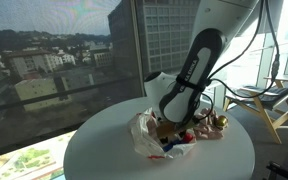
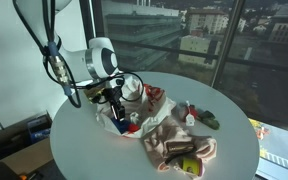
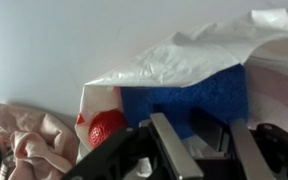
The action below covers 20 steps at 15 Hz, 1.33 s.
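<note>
1. Looking along the wrist view, we see the claw (image 3: pixel 202 135) with its two fingers (image 3: pixel 167 140) standing apart and nothing clamped between them. In both exterior views the claw (image 1: pixel 174 124) (image 2: pixel 118 100) hangs low over a heap of things.
2. Just ahead of the fingertips lies a blue block (image 3: pixel 184 100) with a rough, sponge-like face, its far edge tucked under a plastic bag.
3. Beside the claw, at the block's corner, sits a red ball (image 3: pixel 106 128).
4. Beyond both, the white plastic bag (image 3: pixel 204 50) (image 2: pixel 112 120) lies crumpled. Its red marks nearest the ball are too blurred for us to read.
5. Farther out from the claw lies a pink cloth (image 3: pixel 29 145) (image 2: pixel 179 140).
6. Under everything is the round white table (image 1: pixel 104 150) (image 2: pixel 239 150).
</note>
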{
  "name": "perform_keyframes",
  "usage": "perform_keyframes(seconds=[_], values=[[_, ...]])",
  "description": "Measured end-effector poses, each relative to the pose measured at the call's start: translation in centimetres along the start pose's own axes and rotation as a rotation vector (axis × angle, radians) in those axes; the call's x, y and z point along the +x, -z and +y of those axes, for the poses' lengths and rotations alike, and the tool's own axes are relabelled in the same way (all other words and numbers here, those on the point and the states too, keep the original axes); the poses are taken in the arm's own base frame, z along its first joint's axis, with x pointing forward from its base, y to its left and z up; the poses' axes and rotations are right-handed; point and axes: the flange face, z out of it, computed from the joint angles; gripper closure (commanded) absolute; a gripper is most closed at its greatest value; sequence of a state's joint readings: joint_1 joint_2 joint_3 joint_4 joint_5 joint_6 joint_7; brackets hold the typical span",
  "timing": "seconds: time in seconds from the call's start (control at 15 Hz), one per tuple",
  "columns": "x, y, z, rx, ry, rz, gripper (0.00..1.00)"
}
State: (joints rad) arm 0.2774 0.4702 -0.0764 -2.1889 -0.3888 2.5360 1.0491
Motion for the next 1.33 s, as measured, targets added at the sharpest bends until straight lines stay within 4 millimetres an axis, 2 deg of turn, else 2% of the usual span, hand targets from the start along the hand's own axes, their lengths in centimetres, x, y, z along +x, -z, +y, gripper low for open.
perform_keyframes(seconds=[0.07, 0.13, 0.2, 0.27, 0.73, 1.0, 1.33], values=[[0.2, 0.2, -0.1, 0.002, -0.002, 0.006, 0.54], [0.4, 0.5, -0.1, 0.004, -0.003, 0.012, 0.59], [0.6, 0.6, -0.2, 0.001, -0.004, 0.014, 0.58], [0.7, 0.7, -0.1, -0.006, -0.005, 0.012, 0.53], [0.4, 1.1, 0.5, -0.015, -0.010, 0.006, 0.01], [0.0, 0.9, 1.1, 0.011, -0.024, 0.003, 0.00], [-1.1, -0.5, 1.9, 0.074, -0.037, 0.007, 0.00]])
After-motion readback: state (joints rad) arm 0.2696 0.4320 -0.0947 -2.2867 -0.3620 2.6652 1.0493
